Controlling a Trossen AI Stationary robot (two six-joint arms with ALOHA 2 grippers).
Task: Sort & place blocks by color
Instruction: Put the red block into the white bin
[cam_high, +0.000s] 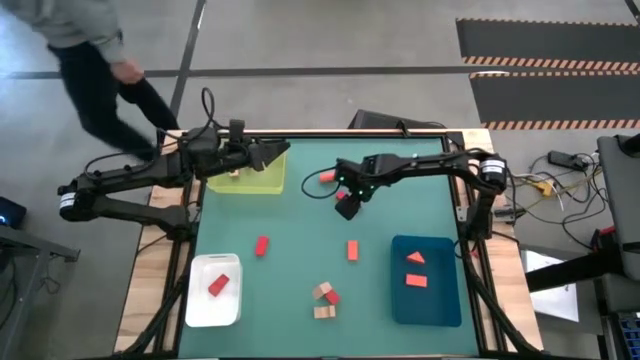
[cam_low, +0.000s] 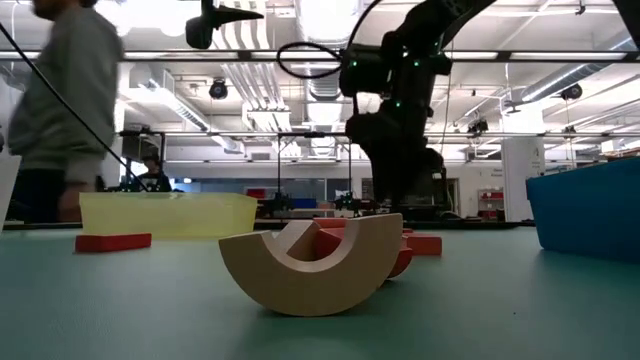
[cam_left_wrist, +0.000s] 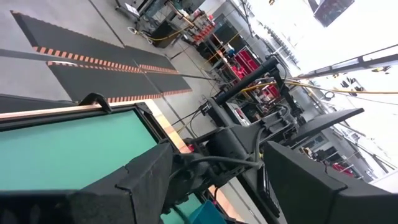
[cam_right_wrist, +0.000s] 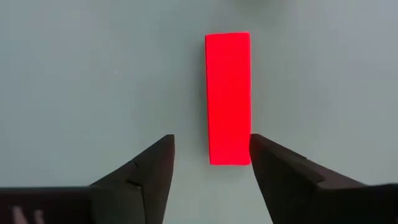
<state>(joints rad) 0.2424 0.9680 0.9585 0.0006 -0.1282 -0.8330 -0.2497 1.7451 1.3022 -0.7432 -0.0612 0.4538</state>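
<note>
Low view: tan wooden arch block (cam_low: 312, 262) lies closest, rocked on its curve, red pieces bunched behind it; dark right arm hangs beyond. Right wrist view: right gripper (cam_right_wrist: 211, 163), fingers parted, grasping nothing, just above a bright red flat bar block (cam_right_wrist: 228, 98) lying on the green table (cam_right_wrist: 93, 74). High view: left gripper (cam_high: 268, 155) part open, empty, over the yellow-green tray (cam_high: 262, 182); person (cam_high: 95, 60) walking past.
</note>
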